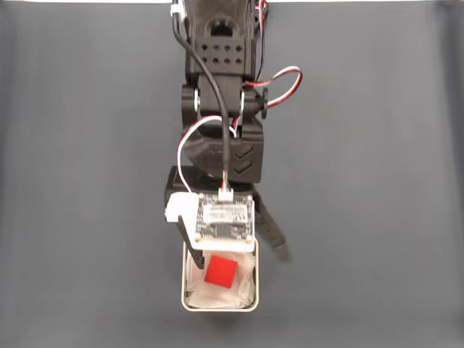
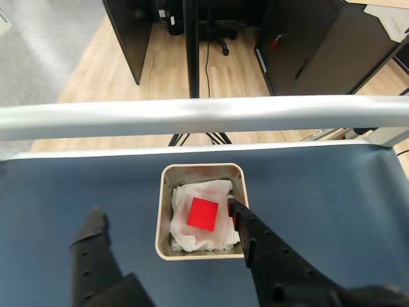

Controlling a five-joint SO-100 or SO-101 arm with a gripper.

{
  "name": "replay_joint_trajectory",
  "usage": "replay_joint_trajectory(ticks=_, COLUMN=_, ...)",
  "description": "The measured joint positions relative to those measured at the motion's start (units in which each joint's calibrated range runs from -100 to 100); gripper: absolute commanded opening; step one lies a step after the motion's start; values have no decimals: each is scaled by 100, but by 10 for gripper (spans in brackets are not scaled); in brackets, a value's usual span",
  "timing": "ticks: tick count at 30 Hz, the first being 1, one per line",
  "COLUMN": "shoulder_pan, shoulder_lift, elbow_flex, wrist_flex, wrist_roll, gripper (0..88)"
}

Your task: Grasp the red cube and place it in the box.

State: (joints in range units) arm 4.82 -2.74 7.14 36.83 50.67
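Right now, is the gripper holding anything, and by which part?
Nothing held. The gripper is open, its jaws spread wide, and the red cube lies free on the paper lining inside the box.

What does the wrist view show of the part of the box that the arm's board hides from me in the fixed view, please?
Observer: The box has an unbroken rim all round, and a wrinkled white lining covers its floor.
Operator: Thank you. Is the red cube free of the fingers?
Observer: Yes. The red cube lies flat on the lining, with a narrow gap to the nearer finger.
Operator: And is the gripper open?
Observer: The gripper is wide open. Its other finger is over the dark table, outside the box.
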Motion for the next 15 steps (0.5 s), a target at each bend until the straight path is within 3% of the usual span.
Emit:
replay_joint_trajectory(ticks=1, shoulder_pan=0, shoulder_lift=-113, elbow_flex=0, wrist_flex=-16, wrist_roll=-29, gripper=0)
replay_joint_trajectory(ticks=7, shoulder_pan=-22, shoulder_lift=-1277, elbow_flex=506, wrist_flex=-16, wrist_roll=-68, gripper=0)
replay_joint_trajectory(ticks=15, shoulder_pan=-319, shoulder_lift=-4177, elbow_flex=3237, wrist_flex=8, wrist_roll=-20, gripper=0)
